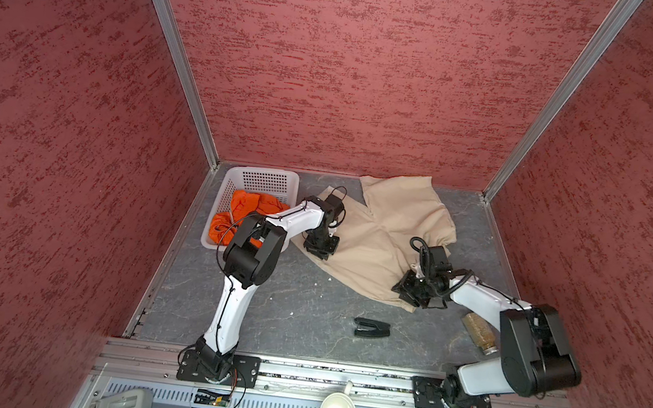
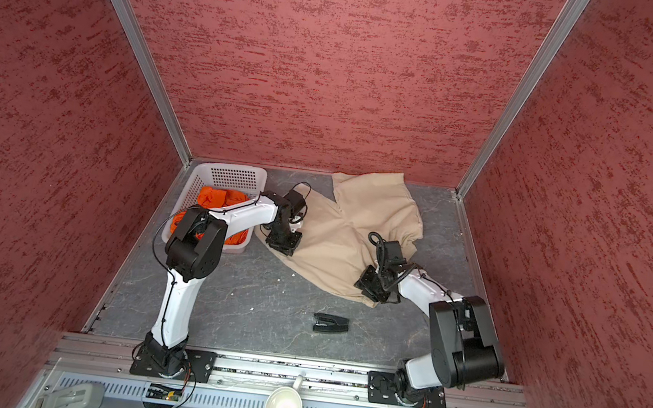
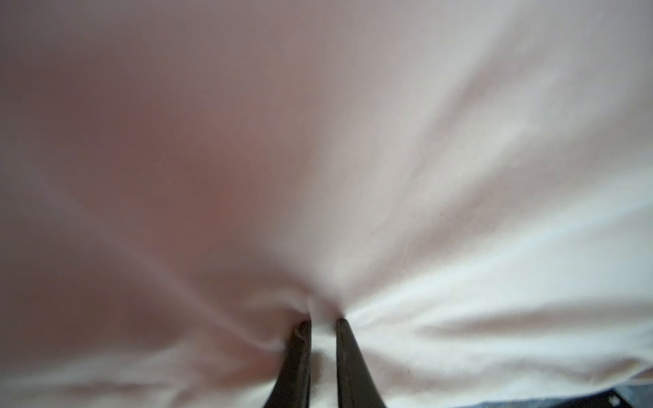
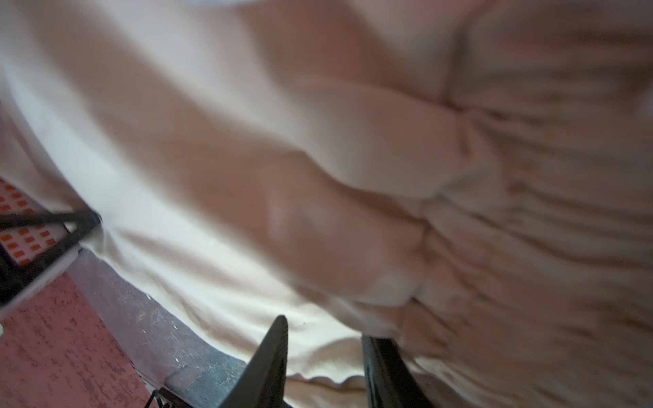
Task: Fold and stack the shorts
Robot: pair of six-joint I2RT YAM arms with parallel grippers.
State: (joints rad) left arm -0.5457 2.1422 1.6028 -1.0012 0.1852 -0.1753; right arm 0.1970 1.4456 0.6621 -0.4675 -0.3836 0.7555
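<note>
While the orange shorts (image 1: 247, 203) are heaped in the basket (image 1: 261, 173), the beige shorts (image 1: 379, 236), spread on the table (image 1: 305, 299) beside it, are pinched by the narrowed jaws of the left gripper (image 3: 323, 321) and straddled by the spread jaws of the right gripper (image 4: 324, 328).

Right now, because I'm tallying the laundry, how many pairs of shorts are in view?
2. The beige shorts lie spread on the tabletop, back right; the orange shorts sit bunched in the white basket, back left. Others could be hidden beneath them in the basket.
</note>
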